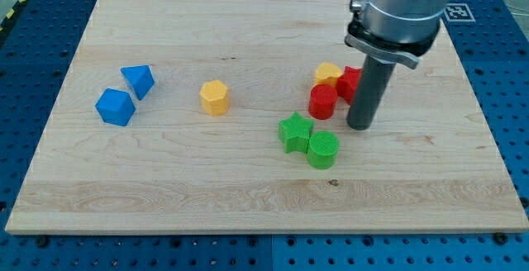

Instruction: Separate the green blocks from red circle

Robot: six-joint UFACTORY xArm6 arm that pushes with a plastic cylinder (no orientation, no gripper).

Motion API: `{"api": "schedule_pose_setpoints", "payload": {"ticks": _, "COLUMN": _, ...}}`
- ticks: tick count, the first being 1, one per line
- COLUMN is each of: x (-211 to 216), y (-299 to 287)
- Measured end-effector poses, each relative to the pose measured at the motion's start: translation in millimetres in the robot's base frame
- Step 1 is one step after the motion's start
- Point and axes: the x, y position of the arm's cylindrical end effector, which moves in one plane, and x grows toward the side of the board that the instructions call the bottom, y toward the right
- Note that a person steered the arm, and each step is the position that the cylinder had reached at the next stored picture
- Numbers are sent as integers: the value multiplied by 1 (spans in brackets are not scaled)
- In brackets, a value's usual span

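On the view's left of the table point(74, 180) you see two blue blocks point(124, 95) touching each other, and further right a yellow block point(214, 97) that stands alone. Then come the green star point(294, 131) and the green circle point(323, 149), touching one another, with the red circle point(322, 102) just above them and very near. Behind it sit a yellow heart point(328, 73) and another red block point(349, 82), partly hidden. My tip point(360, 126) rests just right of the red circle and above the green circle. This arm has no fingers, so you can judge no opening. I think the separation is hardly begun; the green pair must go away.
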Motion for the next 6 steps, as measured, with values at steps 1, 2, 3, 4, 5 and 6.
{"api": "schedule_pose_setpoints", "payload": {"ticks": 1, "x": -3, "y": -20}}
{"api": "schedule_pose_setpoints", "payload": {"ticks": 2, "x": -3, "y": -37}}
{"api": "schedule_pose_setpoints", "payload": {"ticks": 3, "x": -3, "y": -53}}
{"api": "schedule_pose_setpoints", "payload": {"ticks": 4, "x": -3, "y": -62}}
{"api": "schedule_pose_setpoints", "payload": {"ticks": 5, "x": -3, "y": -66}}
{"api": "schedule_pose_setpoints", "payload": {"ticks": 6, "x": 0, "y": -66}}
